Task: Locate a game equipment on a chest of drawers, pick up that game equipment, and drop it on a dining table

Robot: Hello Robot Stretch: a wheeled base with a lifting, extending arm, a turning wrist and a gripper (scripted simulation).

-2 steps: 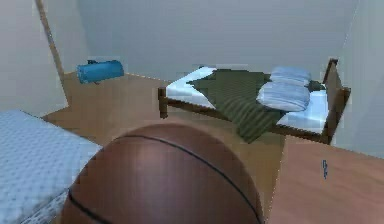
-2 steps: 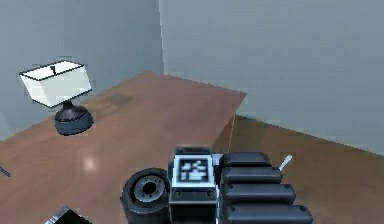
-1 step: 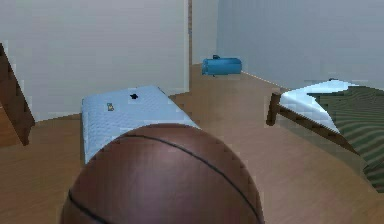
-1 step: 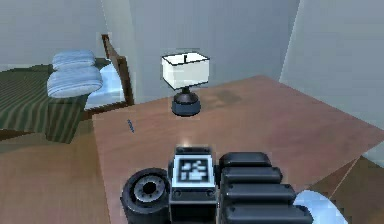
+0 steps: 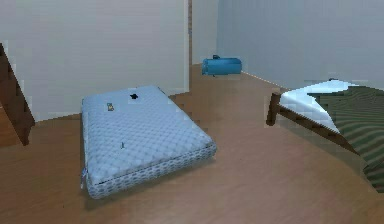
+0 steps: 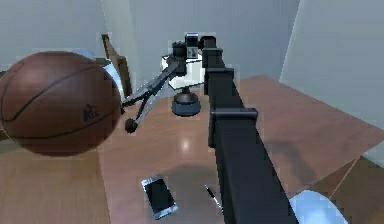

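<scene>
The arm (image 6: 240,140) reaches out over a brown wooden tabletop (image 6: 300,125). At its far end the gripper (image 6: 128,110) holds the basketball (image 6: 55,100), which hangs at the thin fingers (image 6: 150,95), clear of the tabletop; how the fingers are set cannot be told. A phone (image 6: 158,195) and a pen (image 6: 212,197) lie on the wood beside the arm, and a dark round object (image 6: 185,100) stands behind the gripper. Ahead, a pale blue mattress (image 5: 140,140) lies on the floor near a bed (image 5: 335,115).
</scene>
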